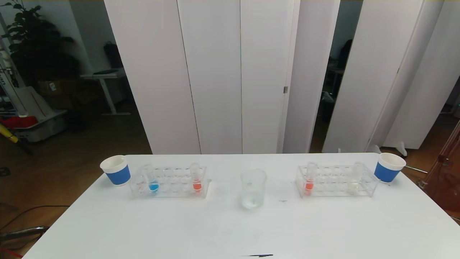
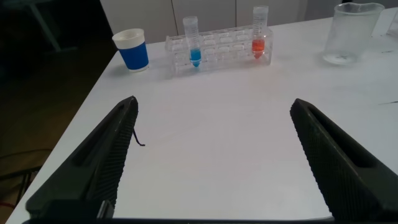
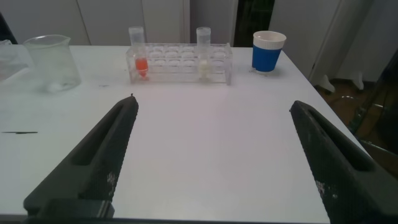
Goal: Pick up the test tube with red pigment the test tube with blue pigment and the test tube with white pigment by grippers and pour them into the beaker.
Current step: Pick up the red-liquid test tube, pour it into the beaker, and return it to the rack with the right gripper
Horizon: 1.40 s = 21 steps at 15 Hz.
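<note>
1. We see both hands low over the near surface (image 1: 230, 230), left hand (image 2: 211, 162) and right hand (image 3: 211, 162) w/ fingers spread apart, holding nothing.
2. Beaker (image 1: 253, 188) upright at centre, between the racks.
3. Left rack (image 1: 169, 181): test tube with blue pigment (image 1: 152, 180) + a red tube (image 1: 196, 178).
4. Right rack (image 1: 337, 181): red tube (image 1: 309, 179), test tube with white pigment (image 1: 355, 178).
5. Paper cups (image 1: 116, 170) at the outer ends.

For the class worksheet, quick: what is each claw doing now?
Left claw: open, holding nothing.
Right claw: open, holding nothing.

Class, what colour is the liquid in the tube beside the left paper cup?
Sky blue, clearest in the left wrist view.
</note>
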Available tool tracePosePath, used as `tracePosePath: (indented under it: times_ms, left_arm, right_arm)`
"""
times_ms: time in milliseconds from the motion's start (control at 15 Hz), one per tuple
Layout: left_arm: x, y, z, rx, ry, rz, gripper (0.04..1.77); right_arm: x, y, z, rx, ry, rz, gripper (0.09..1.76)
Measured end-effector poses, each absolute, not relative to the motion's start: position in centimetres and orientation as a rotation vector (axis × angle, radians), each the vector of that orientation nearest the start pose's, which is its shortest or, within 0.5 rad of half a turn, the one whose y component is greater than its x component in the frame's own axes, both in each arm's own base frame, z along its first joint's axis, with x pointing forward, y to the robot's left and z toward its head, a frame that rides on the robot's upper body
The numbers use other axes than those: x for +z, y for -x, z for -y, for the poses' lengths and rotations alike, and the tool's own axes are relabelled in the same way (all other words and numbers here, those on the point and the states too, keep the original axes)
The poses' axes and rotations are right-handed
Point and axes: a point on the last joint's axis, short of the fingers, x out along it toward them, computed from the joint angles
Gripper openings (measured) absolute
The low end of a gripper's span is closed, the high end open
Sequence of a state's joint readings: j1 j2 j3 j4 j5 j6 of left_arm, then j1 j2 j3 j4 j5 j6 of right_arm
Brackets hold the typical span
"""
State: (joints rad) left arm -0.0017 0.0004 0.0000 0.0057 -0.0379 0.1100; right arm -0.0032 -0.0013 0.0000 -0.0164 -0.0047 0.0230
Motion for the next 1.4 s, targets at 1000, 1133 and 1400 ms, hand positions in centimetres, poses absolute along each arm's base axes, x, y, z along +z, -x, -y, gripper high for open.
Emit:
tracePosePath:
  times_ms: [1000, 1133, 1400]
  left_arm:
    - [7.49, 2.28, 0.08, -0.040, -0.110, -0.004, 1.75]
    - [7.49, 2.28, 0.08, -0.040, -0.110, -0.004, 1.75]
    - [7.49, 2.28, 0.08, -0.040, -0.109, -0.004, 1.75]
  right_arm:
    - [7.71, 2.29, 0.00, -0.007, -0.023, 0.018, 1.75]
    - [7.71, 2.29, 0.00, -0.008, -0.023, 0.018, 1.75]
    - [7.70, 2.29, 0.00, -0.008, -0.020, 0.017, 1.75]
